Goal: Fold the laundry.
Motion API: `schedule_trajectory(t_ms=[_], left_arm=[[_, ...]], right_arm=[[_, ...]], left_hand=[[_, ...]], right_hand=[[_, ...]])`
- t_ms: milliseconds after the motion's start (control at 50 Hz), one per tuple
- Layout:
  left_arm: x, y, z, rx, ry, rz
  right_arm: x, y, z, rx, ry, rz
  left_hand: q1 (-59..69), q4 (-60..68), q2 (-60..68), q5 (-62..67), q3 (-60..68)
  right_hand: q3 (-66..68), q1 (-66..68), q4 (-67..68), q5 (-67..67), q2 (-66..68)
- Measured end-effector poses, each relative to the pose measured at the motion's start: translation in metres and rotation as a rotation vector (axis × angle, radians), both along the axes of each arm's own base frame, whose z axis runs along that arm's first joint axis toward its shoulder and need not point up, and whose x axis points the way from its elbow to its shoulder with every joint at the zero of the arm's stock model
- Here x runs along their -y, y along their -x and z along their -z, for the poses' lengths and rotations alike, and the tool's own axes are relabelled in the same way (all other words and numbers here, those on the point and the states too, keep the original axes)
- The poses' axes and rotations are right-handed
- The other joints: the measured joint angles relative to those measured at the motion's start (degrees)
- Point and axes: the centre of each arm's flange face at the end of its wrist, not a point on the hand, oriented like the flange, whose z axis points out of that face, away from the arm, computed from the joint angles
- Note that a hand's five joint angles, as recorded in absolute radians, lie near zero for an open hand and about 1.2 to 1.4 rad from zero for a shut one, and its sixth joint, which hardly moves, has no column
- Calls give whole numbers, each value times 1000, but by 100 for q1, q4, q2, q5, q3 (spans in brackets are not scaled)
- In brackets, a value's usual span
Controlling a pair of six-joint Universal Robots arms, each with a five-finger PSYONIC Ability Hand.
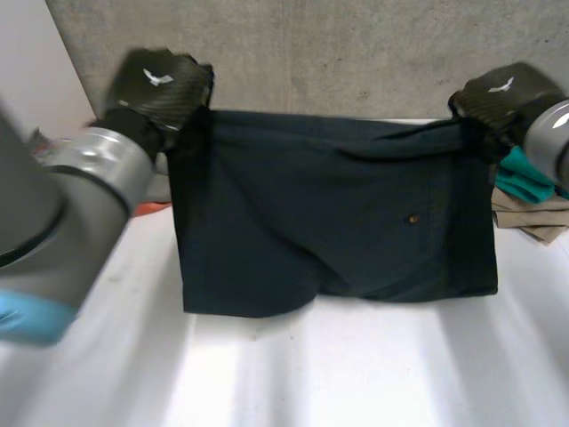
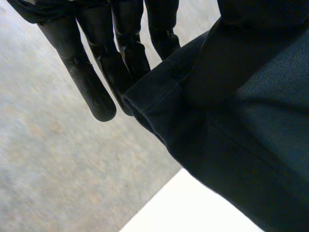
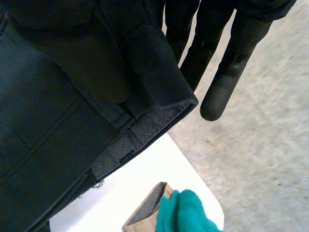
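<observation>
The dark shorts [image 1: 329,222] were held spread over the desk [image 1: 356,374], upper corners pinched in the fingers of the left hand [image 1: 160,84] and right hand [image 1: 498,93]. Seemingly folded teal cloth [image 1: 529,182] and beige cloth [image 1: 542,218] were stacked beside them.

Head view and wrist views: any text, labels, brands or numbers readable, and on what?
No readable words or numbers.
White emblem on left robot hand and right robot hand: symbol, no letters.
Small tab on the dark shorts waistband: too small to read.
</observation>
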Motion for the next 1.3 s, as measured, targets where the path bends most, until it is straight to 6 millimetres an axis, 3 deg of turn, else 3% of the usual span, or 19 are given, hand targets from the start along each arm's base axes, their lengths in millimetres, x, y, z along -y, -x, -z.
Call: schedule_trajectory(t_ms=[20,120,140,180,220,280,320,420,540,620,640,660,700,780,880,980,1180,1280,1300], left_arm=[[11,6,9,19,-7,-3],[58,28,20,52,106,-26],[74,36,10,32,207,-41],[85,41,-5,-3,313,-58],[94,43,-34,-79,477,-85],[94,40,-79,-210,704,-121],[88,38,-99,-272,800,-132],[75,35,-108,-313,845,-127],[69,35,-76,-245,722,-104],[65,34,-30,-155,578,-86],[63,34,-17,-132,541,-81],[63,34,-17,-132,541,-81],[58,33,17,-67,442,-67],[46,32,76,47,261,-39],[18,25,139,199,25,-8],[-9,9,158,310,-134,-14],[-65,-31,130,456,-327,-10],[-97,-47,127,561,-458,40],[-97,-47,127,561,-458,40]], right_arm=[[18,-6,18,-17,-13,1],[56,-17,28,-3,115,35],[66,-20,25,13,179,49],[85,-27,9,70,362,78],[96,-32,-11,135,535,94],[102,-38,-43,236,778,96],[102,-41,-56,276,872,89],[101,-47,-67,327,969,44],[104,-54,-42,319,837,0],[110,-59,0,273,642,-33],[112,-61,18,251,568,-45],[112,-61,18,251,568,-45],[113,-65,64,196,400,-73],[107,-68,130,107,175,-104],[87,-65,179,-8,18,-126],[62,-56,182,-103,-21,-135],[-4,-25,152,-186,-107,-94],[-41,-8,140,-247,-230,-76],[-41,-8,140,-247,-230,-76]], left_hand=[[0,0,0,0,0],[0,3,5,0,0],[0,15,6,0,1],[0,21,6,0,2],[0,22,6,0,4],[0,22,6,0,4],[0,22,6,0,4],[0,22,7,62,4],[0,22,8,84,4],[0,22,11,84,5],[0,22,11,84,5],[0,22,11,84,5],[0,22,12,84,12],[0,22,12,84,15],[0,23,12,84,18],[1,23,12,84,17],[0,23,13,84,18],[0,23,13,84,18],[0,23,13,84,18]], right_hand=[[0,0,0,0,0],[5,5,1,0,0],[13,49,1,0,1],[19,55,2,0,17],[20,55,4,0,17],[20,55,5,0,17],[20,55,5,0,17],[20,55,5,8,17],[20,62,6,11,17],[20,82,5,11,17],[20,82,6,11,18],[20,82,6,11,18],[20,82,5,11,17],[20,82,5,11,17],[20,82,6,11,17],[20,82,6,11,18],[20,82,5,12,18],[20,82,5,12,18],[20,82,5,12,18]])
